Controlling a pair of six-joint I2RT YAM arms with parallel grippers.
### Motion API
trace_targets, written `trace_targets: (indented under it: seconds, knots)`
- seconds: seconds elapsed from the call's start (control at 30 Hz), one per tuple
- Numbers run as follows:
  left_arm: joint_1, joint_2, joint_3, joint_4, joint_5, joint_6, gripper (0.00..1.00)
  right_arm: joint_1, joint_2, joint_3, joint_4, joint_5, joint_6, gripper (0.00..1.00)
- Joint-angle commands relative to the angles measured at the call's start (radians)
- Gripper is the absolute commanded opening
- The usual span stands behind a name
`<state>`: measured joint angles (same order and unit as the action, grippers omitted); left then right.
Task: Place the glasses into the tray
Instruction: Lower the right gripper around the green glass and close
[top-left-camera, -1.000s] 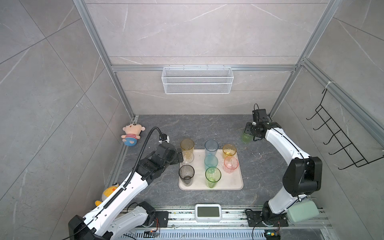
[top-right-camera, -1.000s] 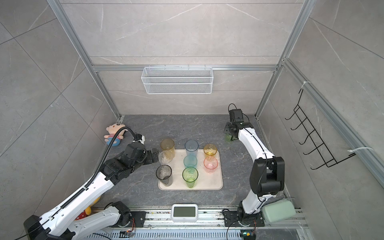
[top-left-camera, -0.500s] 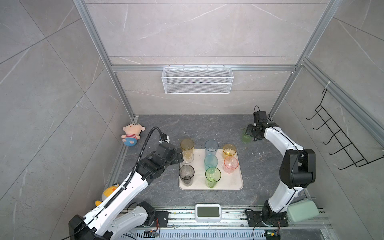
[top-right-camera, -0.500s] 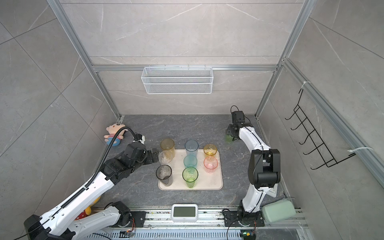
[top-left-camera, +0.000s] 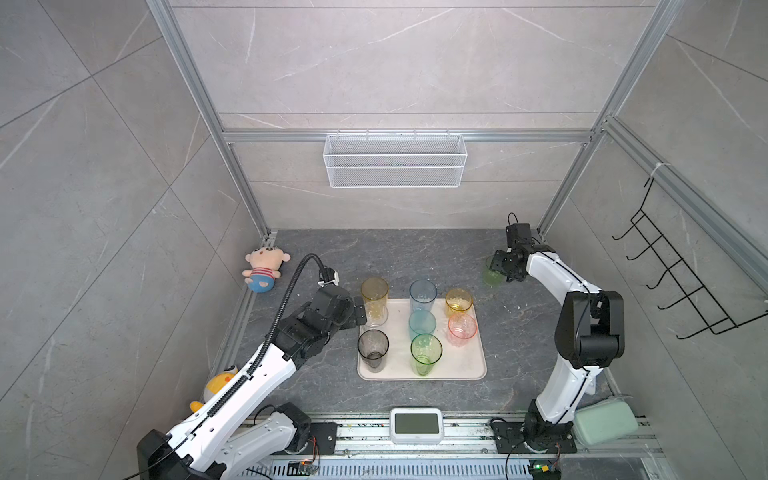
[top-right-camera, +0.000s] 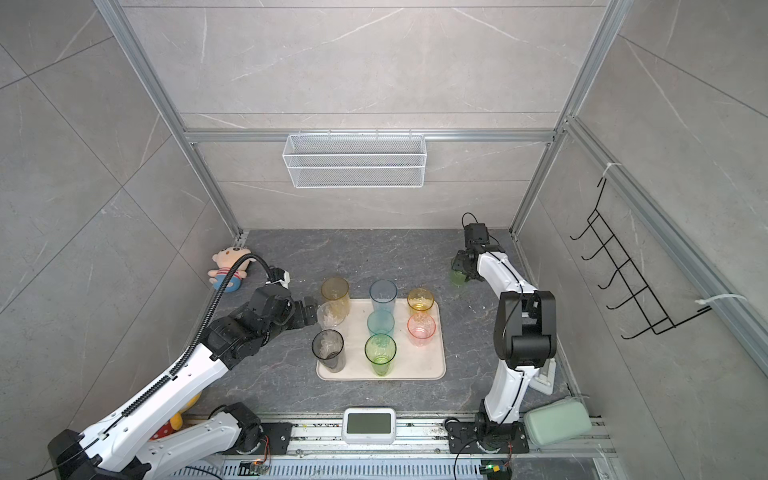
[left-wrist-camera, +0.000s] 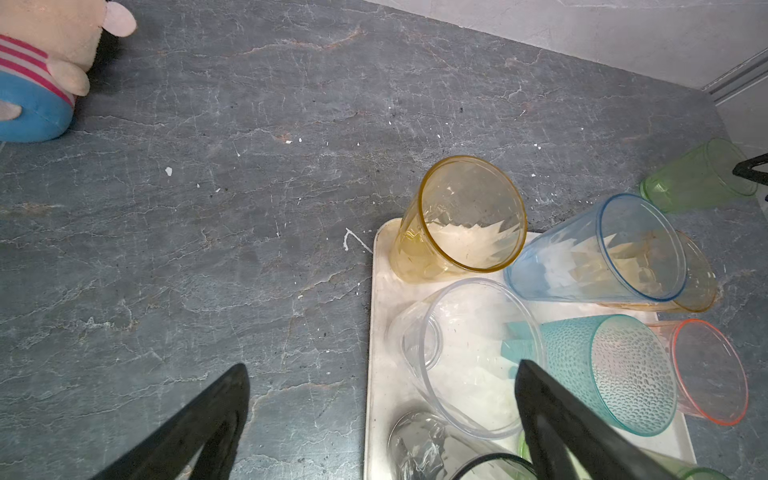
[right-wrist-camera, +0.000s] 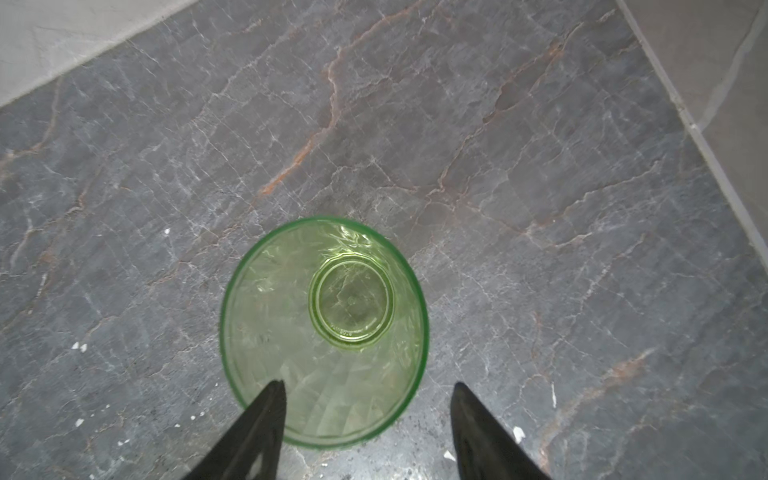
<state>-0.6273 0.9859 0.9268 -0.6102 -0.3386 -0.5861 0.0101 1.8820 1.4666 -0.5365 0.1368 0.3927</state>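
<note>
Step in hand, by the look of it: rim pick on the tall green tumbler (right-wrist-camera: 291, 324) with the right gripper (right-wrist-camera: 366, 386). Stands upright on the dark marble countertop (right-wrist-camera: 498, 166), back right, well apart from the cream tray (top-left-camera: 463, 365); apparently the only glass not yet in. Jaws roughly half open, gripping nothing. One fingertip (right-wrist-camera: 266, 415) over the mouth, the other outside the wall, so straddling the near rim.

To do it well:
- Drop straight down to well below the lip, then close gently. Thin tapered plastic, likely to flex or squirt out from a pinch at the very edge.
- Lift vertically before translating; keep upright.
- Carry high enough to clear the tall blue tumbler (top-left-camera: 422, 295) and the yellow tumbler (top-left-camera: 459, 300) at the tray's back edge.
- Aim for the bare front-right corner, near the pink tumbler (top-left-camera: 461, 330) and the other tall green tumbler (top-left-camera: 426, 353). Lower to contact, then release.

Left gripper (left-wrist-camera: 380, 368): spread fully, empty, at the tray's left edge with one finger by the clear tumbler (left-wrist-camera: 469, 353). Best parked there, or backed off without clipping that rim or the amber tumbler (left-wrist-camera: 457, 216) just beside.
</note>
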Motion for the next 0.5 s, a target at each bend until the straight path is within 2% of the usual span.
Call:
trace_targets:
  seconds: [0.0,0.47]
  knots:
    - [0.005,-0.021,-0.002,-0.012,-0.016,0.009,1.00,-0.010,0.022,0.042,-0.032,-0.012,0.021,0.64]
    - [0.005,-0.036,-0.010,-0.007,-0.006,0.000,1.00,-0.020,0.066,0.056,-0.054,-0.049,0.021,0.59]
